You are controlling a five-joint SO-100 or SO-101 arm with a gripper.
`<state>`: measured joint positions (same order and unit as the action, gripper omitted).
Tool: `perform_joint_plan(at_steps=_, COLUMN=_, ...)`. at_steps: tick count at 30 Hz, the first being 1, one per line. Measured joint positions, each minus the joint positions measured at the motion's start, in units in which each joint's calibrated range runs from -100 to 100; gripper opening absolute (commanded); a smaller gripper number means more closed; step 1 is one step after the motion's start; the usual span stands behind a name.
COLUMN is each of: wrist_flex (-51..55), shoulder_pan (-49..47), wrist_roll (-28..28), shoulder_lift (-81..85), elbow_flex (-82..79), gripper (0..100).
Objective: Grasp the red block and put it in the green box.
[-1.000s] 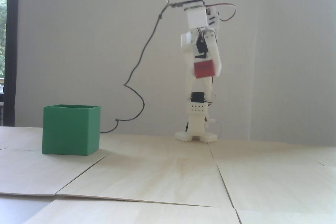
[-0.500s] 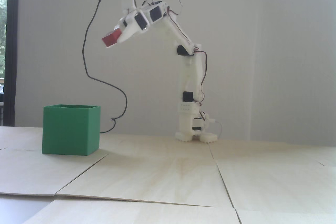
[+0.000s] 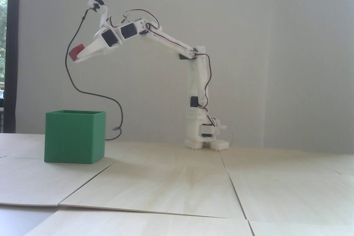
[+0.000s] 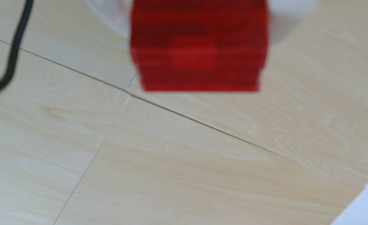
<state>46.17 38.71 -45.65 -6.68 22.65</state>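
Gripper: white two-finger gripper [image 3: 76, 58] clamped on the small dark-red rectangular block [image 3: 76, 52].
Block: aloft, high above the large solid-green plastic box [image 3: 74, 136].
Handling: likely light, rigid (smooth faces may slip); pinch its flat sides.

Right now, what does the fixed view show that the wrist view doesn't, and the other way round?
Only the fixed view shows the green box, the whole arm and the wall dots, with the hand high above the box. Only the wrist view shows the round studs on the red block. Both show the block held in the hand, the black cable and the wooden table.
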Motion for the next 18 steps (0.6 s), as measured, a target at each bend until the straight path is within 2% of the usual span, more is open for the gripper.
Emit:
perform_joint_plan(at_steps=11, wrist_flex=0.5, shoulder_pan=-6.0, wrist_roll=0.3, shoulder_lift=0.0, elbow_flex=0.0, gripper=2)
perform_joint_plan(at_steps=18, wrist_flex=0.5, shoulder_pan=-6.1, wrist_roll=0.3, shoulder_lift=0.0, elbow_flex=-0.8, gripper=2)
